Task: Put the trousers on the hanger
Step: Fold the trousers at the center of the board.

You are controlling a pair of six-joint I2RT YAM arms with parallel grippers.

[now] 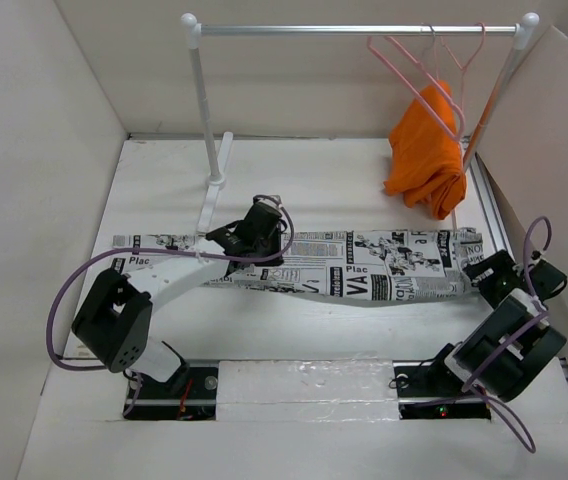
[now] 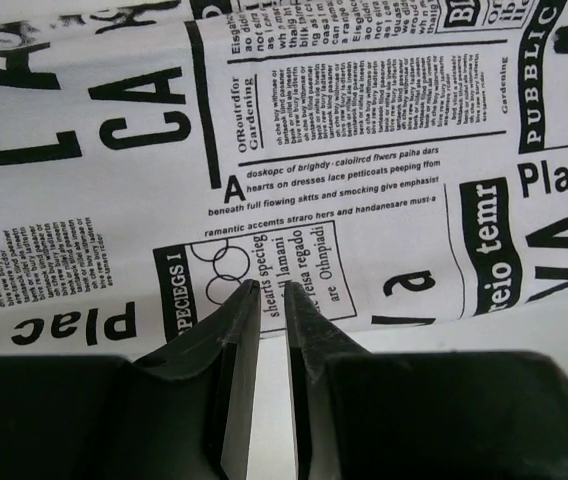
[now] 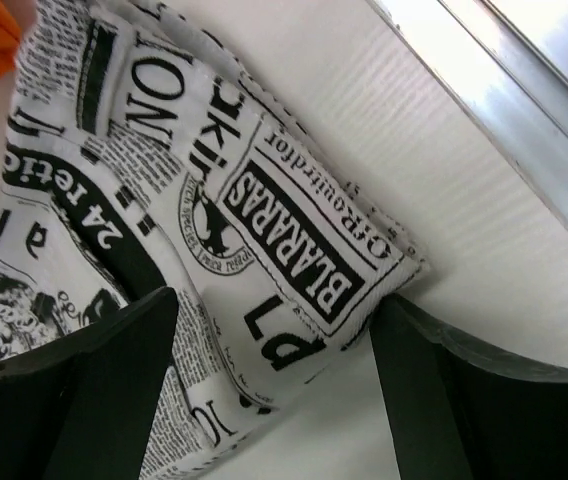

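The trousers (image 1: 364, 262), white with black newspaper print, lie stretched flat across the table from left to right. My left gripper (image 1: 249, 238) is over their left-middle part. In the left wrist view its jaws (image 2: 267, 288) stand almost together, tips above the cloth (image 2: 364, 180) just inside its near edge. My right gripper (image 1: 486, 272) is at the trousers' right end. It is open (image 3: 276, 330), its fingers astride a corner of the cloth (image 3: 294, 240) without touching it. The pale pink hanger (image 1: 401, 72) hangs by its hook on the rail at the back right.
A white clothes rack, rail (image 1: 354, 30) on a post (image 1: 202, 110), stands at the back. An orange cloth (image 1: 426, 150) hangs from a redder hanger (image 1: 476, 60) beside the pink one. White walls close in left and right; a metal strip (image 3: 524, 90) runs along the right edge.
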